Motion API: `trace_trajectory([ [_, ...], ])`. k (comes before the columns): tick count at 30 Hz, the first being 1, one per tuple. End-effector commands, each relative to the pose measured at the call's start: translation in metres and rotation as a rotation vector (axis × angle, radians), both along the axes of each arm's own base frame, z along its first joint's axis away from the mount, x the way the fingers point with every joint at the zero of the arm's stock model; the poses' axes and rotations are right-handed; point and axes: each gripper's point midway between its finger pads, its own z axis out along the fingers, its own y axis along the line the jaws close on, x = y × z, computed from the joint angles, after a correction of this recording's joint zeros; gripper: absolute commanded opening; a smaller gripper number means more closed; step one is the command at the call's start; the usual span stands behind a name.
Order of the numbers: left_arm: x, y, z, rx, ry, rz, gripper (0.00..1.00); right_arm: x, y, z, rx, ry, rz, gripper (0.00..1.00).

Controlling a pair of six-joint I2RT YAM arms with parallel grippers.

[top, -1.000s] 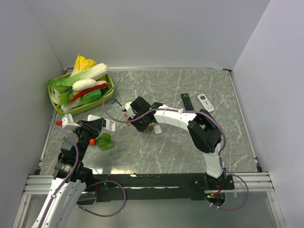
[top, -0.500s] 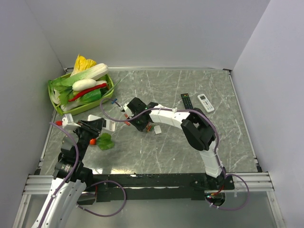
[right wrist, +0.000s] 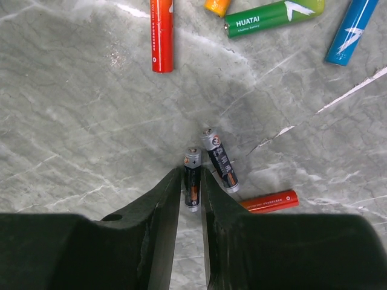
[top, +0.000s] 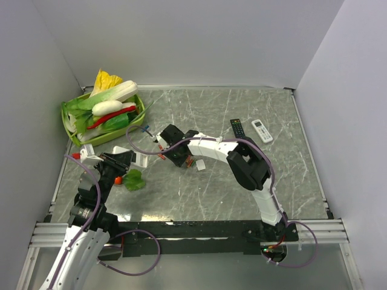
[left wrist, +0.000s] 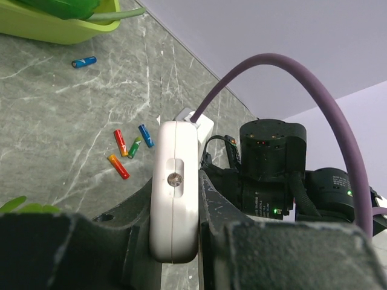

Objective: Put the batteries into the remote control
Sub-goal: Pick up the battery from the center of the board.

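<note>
My left gripper (left wrist: 175,181) is shut on the remote control (left wrist: 175,193), holding it on edge so its white end faces the camera; it shows in the top view (top: 139,159) at the left. My right gripper (right wrist: 192,172) is down on the table, shut on a black-and-grey battery (right wrist: 192,181). A second black battery (right wrist: 219,160) and a red one (right wrist: 269,201) lie just right of it. Beyond lie a red battery (right wrist: 161,33), a green one (right wrist: 272,15), a blue one (right wrist: 351,30) and an orange one (right wrist: 216,6). A lone blue battery (left wrist: 83,61) lies near the basket.
A green basket (top: 68,118) of toy vegetables stands at the back left. A long black remote (top: 237,128) and an all-white remote (top: 262,130) lie at the right. A green leaf (top: 134,179) and a small red toy (top: 118,179) lie by my left arm. A small white piece (top: 198,164) lies under the right arm.
My right arm has moved a little down, bringing its gripper to the table among the batteries. My left arm and the remote have stayed still.
</note>
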Motion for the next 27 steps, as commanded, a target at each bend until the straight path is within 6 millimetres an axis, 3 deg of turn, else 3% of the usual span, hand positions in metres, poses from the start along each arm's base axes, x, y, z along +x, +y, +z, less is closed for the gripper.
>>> trace_trajectory([
  [1, -0.001, -0.003, 0.018, -0.029, -0.052, -0.019, 0.01, -0.005, 0.011, -0.012, -0.022, 0.017, 0.026, 0.26],
  [4, -0.002, -0.004, 0.017, -0.034, -0.053, -0.025, 0.01, -0.007, 0.014, -0.007, -0.017, 0.016, 0.032, 0.15],
  [9, -0.004, -0.009, 0.014, -0.085, -0.071, -0.045, 0.01, -0.017, 0.014, 0.028, 0.053, 0.008, 0.018, 0.00],
  [16, -0.006, -0.021, 0.010, -0.199, -0.118, -0.108, 0.01, -0.036, 0.005, 0.096, 0.265, -0.027, -0.085, 0.00],
  [18, -0.007, -0.026, 0.013, -0.241, -0.140, -0.136, 0.01, -0.042, -0.003, 0.119, 0.324, -0.058, -0.103, 0.00],
  [19, -0.007, -0.027, 0.017, -0.258, -0.157, -0.143, 0.01, -0.045, -0.005, 0.141, 0.375, -0.085, -0.113, 0.00],
  [20, -0.007, -0.029, 0.018, -0.272, -0.163, -0.153, 0.01, -0.048, -0.012, 0.141, 0.382, -0.086, -0.126, 0.00],
  [22, -0.007, -0.036, 0.025, -0.316, -0.202, -0.196, 0.02, -0.050, -0.018, 0.172, 0.474, -0.135, -0.153, 0.00],
  [23, -0.006, -0.039, 0.025, -0.331, -0.203, -0.212, 0.02, -0.052, -0.023, 0.172, 0.486, -0.137, -0.166, 0.00],
  [25, -0.006, -0.049, 0.031, -0.368, -0.202, -0.268, 0.02, -0.055, -0.028, 0.202, 0.586, -0.170, -0.192, 0.00],
  [27, -0.008, -0.061, 0.037, -0.383, -0.191, -0.344, 0.02, -0.059, -0.028, 0.216, 0.669, -0.189, -0.189, 0.00],
])
